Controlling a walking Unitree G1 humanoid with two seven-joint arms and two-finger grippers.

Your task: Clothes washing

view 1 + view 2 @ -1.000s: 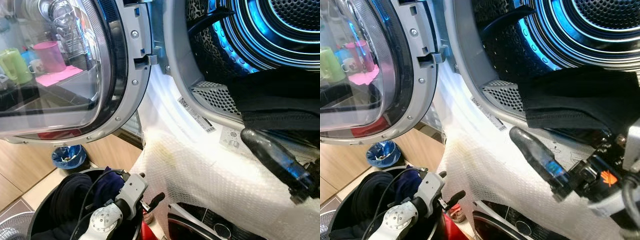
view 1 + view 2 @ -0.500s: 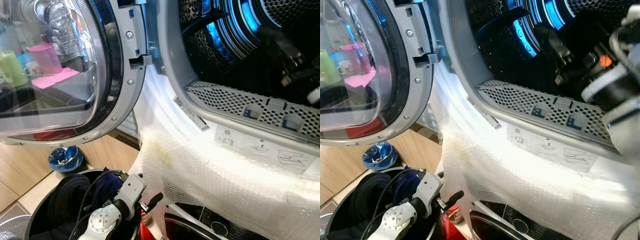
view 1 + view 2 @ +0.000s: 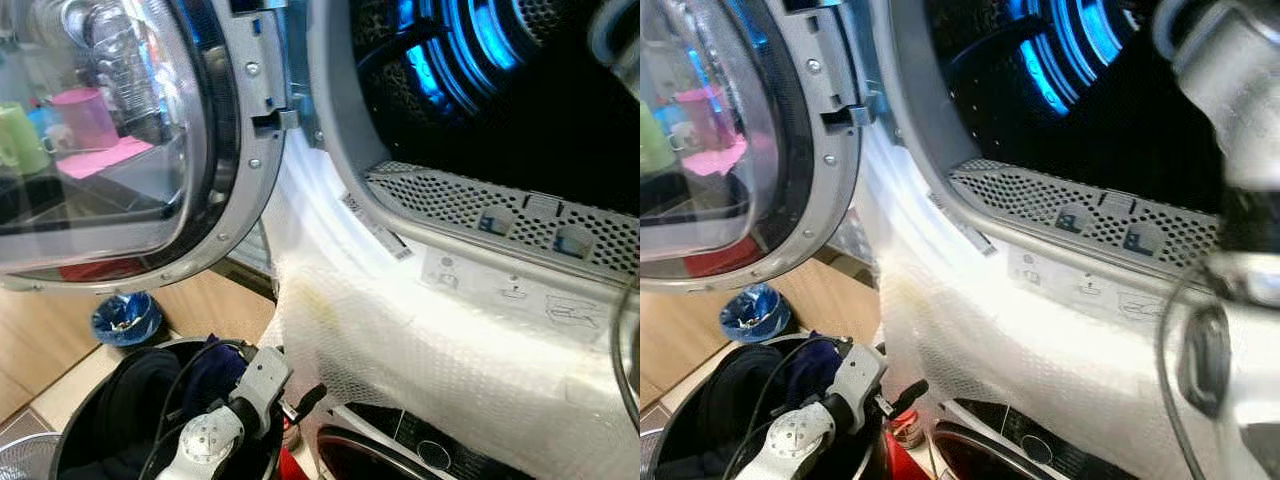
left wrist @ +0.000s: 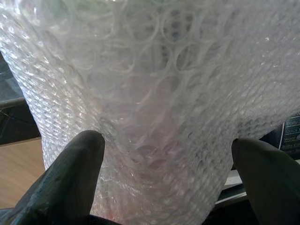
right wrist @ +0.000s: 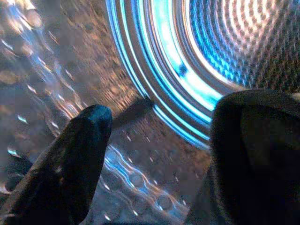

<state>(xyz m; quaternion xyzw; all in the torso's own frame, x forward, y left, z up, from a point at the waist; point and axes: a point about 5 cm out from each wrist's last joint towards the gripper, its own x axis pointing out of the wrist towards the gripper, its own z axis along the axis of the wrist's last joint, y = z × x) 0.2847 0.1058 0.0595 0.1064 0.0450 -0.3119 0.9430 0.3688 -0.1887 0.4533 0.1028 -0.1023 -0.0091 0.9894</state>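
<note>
The washing machine's drum [image 3: 470, 60] stands open, lit blue inside, with its round glass door [image 3: 120, 140] swung out to the left. My right arm [image 3: 1230, 70] reaches into the drum. There my right gripper [image 5: 164, 108] is open, with the ribbed drum wall showing between its fingers [image 5: 70, 159]. A black basket [image 3: 75, 430] at the bottom left holds dark clothes [image 3: 145, 385]. My left gripper [image 4: 168, 140] hangs open just over the basket, facing the bubble wrap [image 4: 159, 84] without touching it.
Bubble wrap [image 3: 430, 340] drapes over the machine's front lip and down its face. A perforated grey sill [image 3: 470, 200] runs along the drum's opening. A small blue bin [image 3: 120, 318] sits on the floor beyond the basket. Cups are seen through the door glass.
My right gripper, which held a black garment at the drum's lip, has gone deep into the drum and now stands open. The garment has left the lip. The left arm stays still.
</note>
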